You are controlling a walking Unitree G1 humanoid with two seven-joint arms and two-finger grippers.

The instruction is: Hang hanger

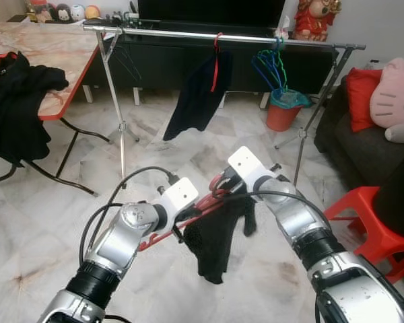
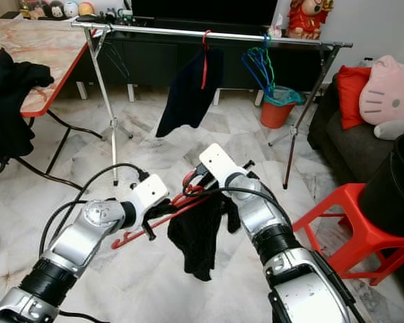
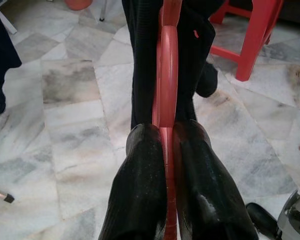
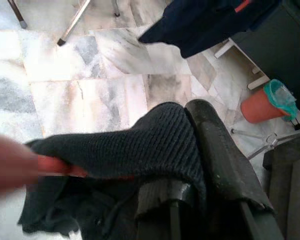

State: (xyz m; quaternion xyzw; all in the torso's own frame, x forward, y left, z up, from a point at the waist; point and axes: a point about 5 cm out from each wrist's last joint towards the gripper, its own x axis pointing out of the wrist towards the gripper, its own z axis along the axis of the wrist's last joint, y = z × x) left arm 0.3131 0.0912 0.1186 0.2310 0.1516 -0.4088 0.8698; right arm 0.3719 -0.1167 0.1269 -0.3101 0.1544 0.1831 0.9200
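Red hanger point(image 1: 188, 219) with black garment point(image 1: 219, 242) held low between both arms, well short of rack rail point(image 1: 188, 35).
Left end effector point(image 3: 166, 145) clamped on hanger bar, steadying it.
Right end effector point(image 4: 190, 150) pinches knit garment at hanger's other end, likely keeping it from sliding off.
Free rail between dark hanging cloth point(image 1: 196, 91) and spare hangers point(image 1: 269, 67).
Red stool point(image 1: 370, 219) close on right; table point(image 1: 67, 60) to left; open floor ahead.
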